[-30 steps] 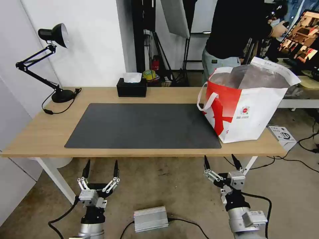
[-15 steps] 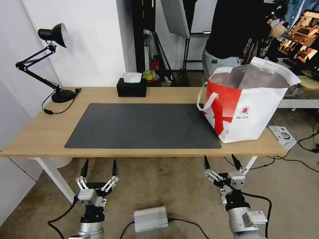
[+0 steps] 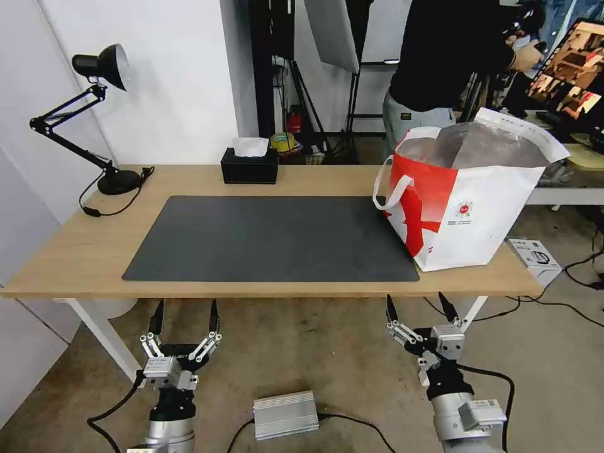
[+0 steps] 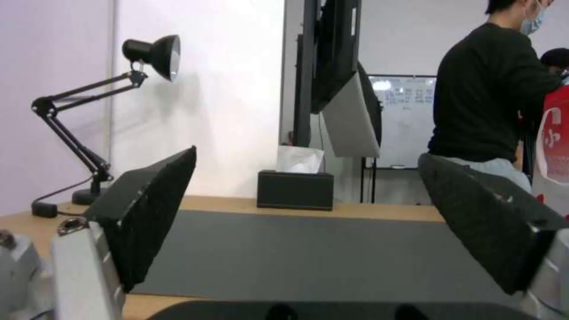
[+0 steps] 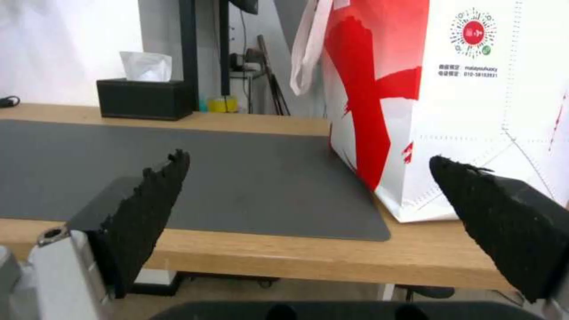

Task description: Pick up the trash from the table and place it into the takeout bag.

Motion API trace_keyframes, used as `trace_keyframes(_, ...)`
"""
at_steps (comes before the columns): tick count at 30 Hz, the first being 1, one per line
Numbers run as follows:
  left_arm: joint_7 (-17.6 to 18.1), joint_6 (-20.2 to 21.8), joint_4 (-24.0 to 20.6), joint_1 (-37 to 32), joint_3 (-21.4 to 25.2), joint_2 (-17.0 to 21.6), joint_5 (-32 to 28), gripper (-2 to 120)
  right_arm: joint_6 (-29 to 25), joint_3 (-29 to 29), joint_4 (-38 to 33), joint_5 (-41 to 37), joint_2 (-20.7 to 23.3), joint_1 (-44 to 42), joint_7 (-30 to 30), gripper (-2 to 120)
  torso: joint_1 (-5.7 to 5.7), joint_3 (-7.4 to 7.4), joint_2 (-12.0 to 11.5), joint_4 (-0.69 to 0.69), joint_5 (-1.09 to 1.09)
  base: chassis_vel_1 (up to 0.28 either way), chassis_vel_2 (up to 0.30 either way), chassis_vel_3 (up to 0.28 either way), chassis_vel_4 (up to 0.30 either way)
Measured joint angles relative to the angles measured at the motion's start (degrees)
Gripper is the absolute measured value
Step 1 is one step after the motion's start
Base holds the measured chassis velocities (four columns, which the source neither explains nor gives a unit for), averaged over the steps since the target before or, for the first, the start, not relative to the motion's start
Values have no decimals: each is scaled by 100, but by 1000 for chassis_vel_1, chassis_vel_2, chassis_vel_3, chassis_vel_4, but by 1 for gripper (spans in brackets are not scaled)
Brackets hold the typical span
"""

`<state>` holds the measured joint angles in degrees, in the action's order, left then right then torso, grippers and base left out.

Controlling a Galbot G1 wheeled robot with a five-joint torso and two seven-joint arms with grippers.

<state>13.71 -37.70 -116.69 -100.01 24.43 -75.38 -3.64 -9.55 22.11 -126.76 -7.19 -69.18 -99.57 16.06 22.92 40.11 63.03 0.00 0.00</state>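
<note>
Behind, tissue box (image 3: 249, 165) and lamp (image 3: 100, 63) — both hands (image 3: 183, 316) (image 3: 420, 304) released below table (image 3: 82, 251).

Bare mat (image 3: 270, 238) beside takeout bag (image 3: 469, 207)

table (image 3: 75, 264) with mat (image 3: 270, 239), bag (image 3: 465, 207)

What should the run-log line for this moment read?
table: no trash | takeout bag: upright, right end | left gripper: open, below edge | right gripper: open, below edge
</note>
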Motion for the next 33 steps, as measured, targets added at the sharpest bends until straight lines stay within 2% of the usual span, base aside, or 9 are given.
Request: trace_keyframes(33, 0, 9, -3, 2, -5, 2, -5, 100, 0, 0, 0, 0, 0, 0, 0, 100, 0, 0, 0, 0, 0, 0, 0, 0, 0)
